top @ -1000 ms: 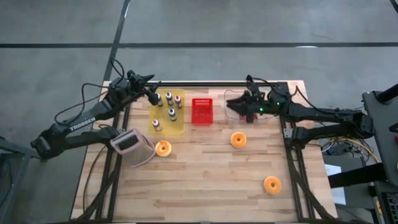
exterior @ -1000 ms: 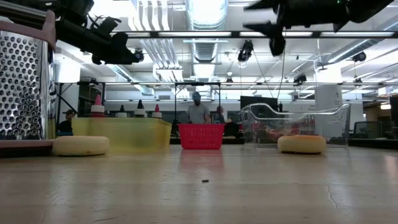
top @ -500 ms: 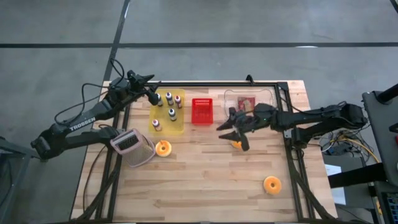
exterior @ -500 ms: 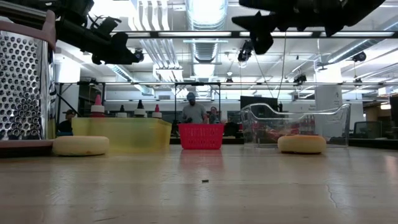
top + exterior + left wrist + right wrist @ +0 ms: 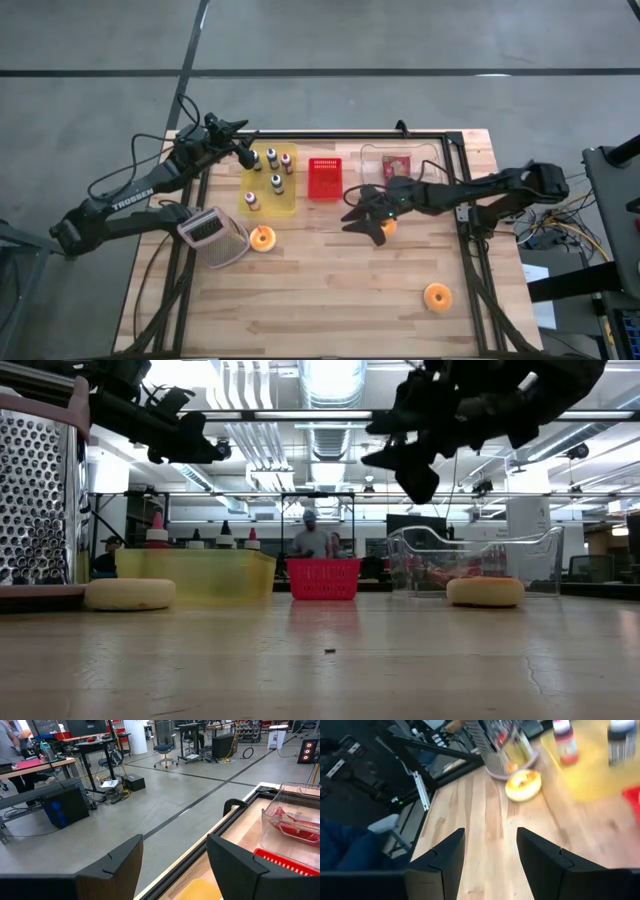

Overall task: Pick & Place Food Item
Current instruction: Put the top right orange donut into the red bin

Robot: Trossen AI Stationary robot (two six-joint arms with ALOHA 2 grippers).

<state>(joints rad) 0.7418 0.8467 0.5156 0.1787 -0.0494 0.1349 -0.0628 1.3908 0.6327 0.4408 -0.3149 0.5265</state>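
Three doughnuts (image 5: pixel 262 238), perhaps five bottles (image 5: pixel 272 159), two arms

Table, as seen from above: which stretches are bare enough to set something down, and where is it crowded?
Bare wood runs along the near edge between the grater and the near-right donut, and in the middle between the left donut and the right gripper. The far edge is crowded: yellow tray, red basket, clear container.

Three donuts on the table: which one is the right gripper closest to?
The middle donut, in front of the clear container. The right gripper hovers open right at it; the others lie by the grater and at the near right corner.
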